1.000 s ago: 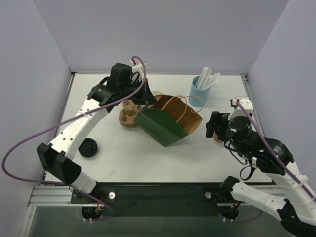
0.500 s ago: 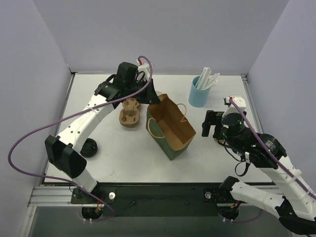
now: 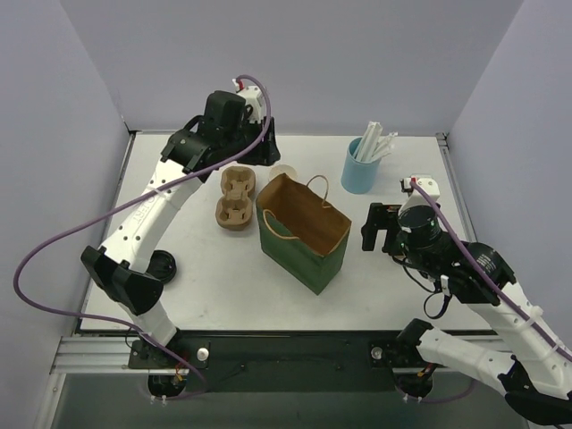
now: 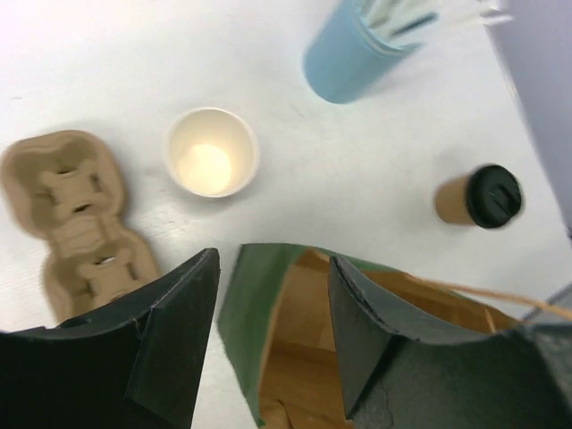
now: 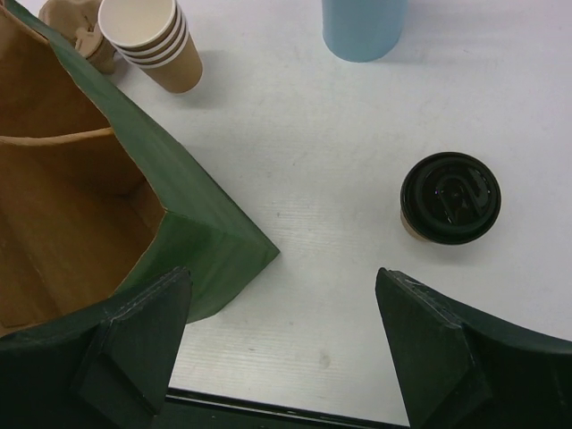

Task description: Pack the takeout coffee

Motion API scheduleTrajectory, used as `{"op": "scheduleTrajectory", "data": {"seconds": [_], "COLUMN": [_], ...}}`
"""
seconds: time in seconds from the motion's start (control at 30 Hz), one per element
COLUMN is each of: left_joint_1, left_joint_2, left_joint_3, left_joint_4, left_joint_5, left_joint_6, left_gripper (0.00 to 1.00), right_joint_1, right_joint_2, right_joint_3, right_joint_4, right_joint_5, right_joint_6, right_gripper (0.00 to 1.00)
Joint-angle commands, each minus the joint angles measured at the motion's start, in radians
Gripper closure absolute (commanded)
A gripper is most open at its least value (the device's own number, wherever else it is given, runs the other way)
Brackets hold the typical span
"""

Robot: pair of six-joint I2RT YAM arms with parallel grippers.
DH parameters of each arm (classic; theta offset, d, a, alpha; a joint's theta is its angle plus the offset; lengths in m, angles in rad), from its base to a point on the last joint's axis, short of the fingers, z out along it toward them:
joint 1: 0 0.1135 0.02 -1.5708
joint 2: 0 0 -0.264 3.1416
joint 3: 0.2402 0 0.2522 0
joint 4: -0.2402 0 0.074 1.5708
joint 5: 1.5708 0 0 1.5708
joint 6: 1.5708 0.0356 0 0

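The takeout coffee [image 5: 450, 198], a brown paper cup with a black lid, stands on the white table right of the bag; the left wrist view shows the cup [image 4: 480, 197] at the far right. In the top view my right arm hides it. The green paper bag [image 3: 304, 234] stands upright and open-mouthed at mid-table. My left gripper [image 3: 259, 154] hovers over the bag's far rim [image 4: 246, 304]; that rim lies clear of the spread fingers of this open gripper [image 4: 273, 257]. My right gripper [image 5: 282, 273] is open and empty, between the bag's corner [image 5: 219, 246] and the cup.
A pulp cup carrier [image 3: 234, 198] lies left of the bag. A stack of lidless cups [image 3: 284, 172] stands behind the bag. At the back right is a blue holder with straws [image 3: 360, 168]. Black lids [image 3: 163, 266] sit near the left arm's base.
The bag went from lying tipped over to standing upright. My left gripper opened, let go of the rim and drew back. My right gripper shifted slightly left.
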Motion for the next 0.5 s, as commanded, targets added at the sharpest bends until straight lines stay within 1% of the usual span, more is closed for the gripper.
{"op": "scheduleTrajectory", "data": {"seconds": [0.0,0.03,0.07,0.1,0.17,0.23,0.3,0.4,0.47], "left_joint_1": [-0.003,-0.001,-0.001,0.002,0.02,0.074,0.103,0.135,0.137], "left_joint_2": [-0.004,-0.004,-0.009,-0.012,-0.015,-0.018,-0.026,-0.017,0.019], "left_joint_3": [0.056,0.051,0.043,0.033,-0.006,-0.056,-0.104,-0.178,-0.182], "left_joint_4": [-0.113,-0.12,-0.123,-0.12,-0.122,-0.114,-0.067,0.014,0.021], "left_joint_5": [-0.307,-0.352,-0.431,-0.467,-0.527,-0.517,-0.454,-0.363,-0.372], "left_joint_6": [0.054,0.048,0.043,0.039,-0.018,-0.099,-0.131,-0.098,-0.093], "left_gripper": [0.38,0.39,0.38,0.39,0.38,0.38,0.39,0.39,0.38], "right_joint_1": [0.007,0.006,0.007,0.007,0.007,0.007,0.007,0.009,0.007], "right_joint_2": [-0.012,-0.015,-0.018,-0.019,-0.026,-0.027,-0.029,-0.026,-0.024], "right_joint_3": [-0.022,-0.026,-0.032,-0.036,-0.041,-0.044,-0.046,-0.052,-0.055], "right_joint_4": [0.009,0.011,0.013,0.014,0.017,0.022,0.023,0.026,0.028], "right_joint_5": [-0.049,-0.053,-0.059,-0.07,-0.076,-0.079,-0.081,-0.087,-0.093], "right_joint_6": [-0.011,-0.009,-0.011,-0.011,-0.012,-0.014,-0.017,-0.023,-0.025], "right_gripper": [0.13,0.13,0.14,0.13,0.14,0.14,0.14,0.14,0.14]}}
